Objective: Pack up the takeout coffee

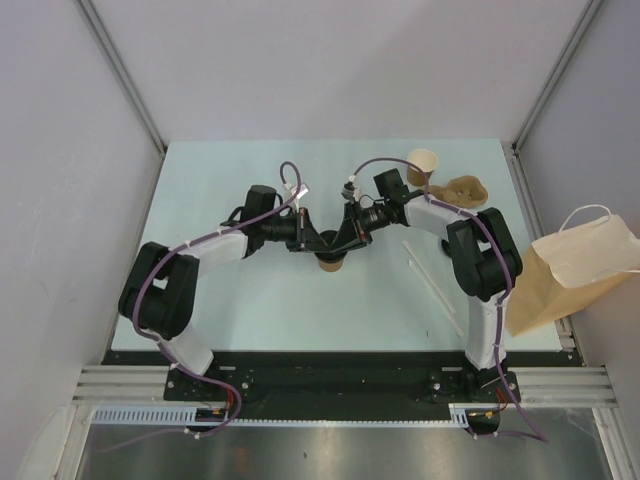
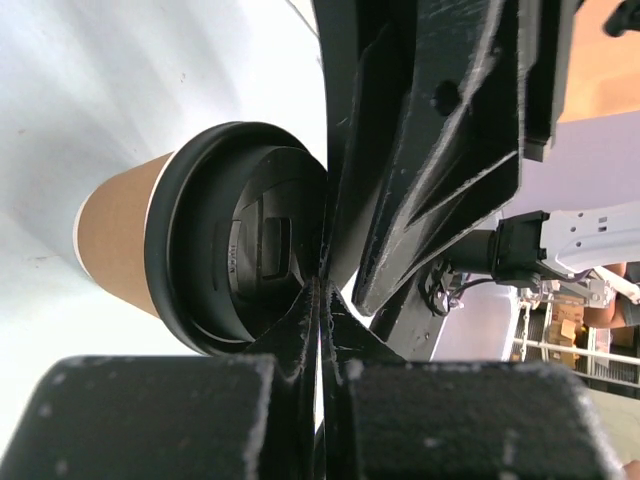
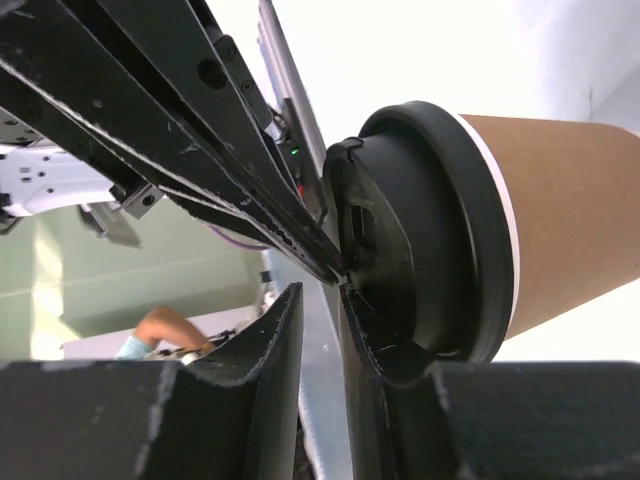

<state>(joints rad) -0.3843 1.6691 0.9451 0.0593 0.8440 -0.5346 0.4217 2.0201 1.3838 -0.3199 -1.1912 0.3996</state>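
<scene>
Lidded cup [image 1: 331, 265], from above, is partly hidden under the tips of both end effectors.

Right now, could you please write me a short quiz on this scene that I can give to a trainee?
1. True or false: the middle cup on the table has its black lid on.
2. Where is the lidless cup? A) inside the paper bag; B) far right of the table, beside the cardboard carrier; C) at the near left corner.
3. Fill in: the paper bag is at the table's ____ edge.
Key: 1 true; 2 B; 3 right.
</scene>
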